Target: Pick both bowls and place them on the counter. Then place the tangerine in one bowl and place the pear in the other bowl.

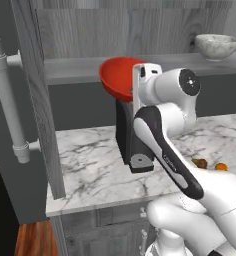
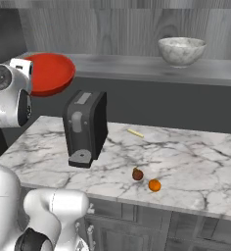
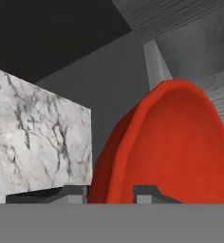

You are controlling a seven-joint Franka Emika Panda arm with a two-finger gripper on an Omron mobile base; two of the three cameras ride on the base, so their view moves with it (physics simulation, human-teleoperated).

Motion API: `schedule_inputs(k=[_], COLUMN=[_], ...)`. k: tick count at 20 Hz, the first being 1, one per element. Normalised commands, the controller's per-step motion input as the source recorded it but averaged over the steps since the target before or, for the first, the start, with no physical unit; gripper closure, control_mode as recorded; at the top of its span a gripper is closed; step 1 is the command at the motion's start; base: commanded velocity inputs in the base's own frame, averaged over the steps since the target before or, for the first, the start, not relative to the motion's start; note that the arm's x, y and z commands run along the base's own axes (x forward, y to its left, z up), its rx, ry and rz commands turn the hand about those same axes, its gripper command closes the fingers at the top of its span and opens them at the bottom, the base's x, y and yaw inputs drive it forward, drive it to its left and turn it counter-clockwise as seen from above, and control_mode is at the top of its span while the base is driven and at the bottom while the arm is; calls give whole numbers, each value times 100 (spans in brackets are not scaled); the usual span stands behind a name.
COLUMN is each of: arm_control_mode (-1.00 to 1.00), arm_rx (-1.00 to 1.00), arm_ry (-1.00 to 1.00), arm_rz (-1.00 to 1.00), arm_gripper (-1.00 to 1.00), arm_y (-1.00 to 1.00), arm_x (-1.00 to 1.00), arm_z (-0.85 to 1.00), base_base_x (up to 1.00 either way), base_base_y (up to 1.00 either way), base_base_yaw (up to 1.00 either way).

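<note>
The glossy red bowl [image 1: 117, 75] [image 2: 51, 71] [image 3: 180, 142] hangs tilted in the air above the left part of the counter [image 1: 90, 170] [image 2: 196, 162], in front of the grey shelf. My gripper [image 3: 111, 193] [image 1: 133, 87] [image 2: 32, 73] is shut on its rim, one finger inside and one outside. The marbled bowl [image 1: 217, 46] [image 2: 182, 50] stands upright on the shelf at the right. Near the counter's front edge the brown pear [image 1: 201, 163] [image 2: 137, 174] and the orange tangerine [image 1: 221, 166] [image 2: 154, 185] lie side by side, a little apart.
A dark coffee machine [image 1: 127, 145] [image 2: 85, 125] stands on the counter right below the held bowl. The grey shelf [image 1: 75, 70] [image 2: 137, 66] runs along the back wall. A thin yellow stick [image 2: 135, 133] lies mid-counter. A wooden post [image 1: 37, 100] bounds the left side.
</note>
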Motion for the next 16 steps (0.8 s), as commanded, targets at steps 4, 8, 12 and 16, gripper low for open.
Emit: schedule_inputs(k=[4,8,12,16], arm_control_mode=[-100,-100,-100,-100], arm_rx=[1,1,0,0], arm_ry=[11,12,10,12], arm_rz=[-33,-33,-16,14], arm_gripper=[100,100,100,100], arm_y=[-23,-31,-18,0], arm_x=[-31,-19,-7,0], arm_z=[-27,-25,-19,-20], base_base_x=[0,0,0,0], base_base_y=[0,0,0,0], base_base_yaw=[0,0,0,0])
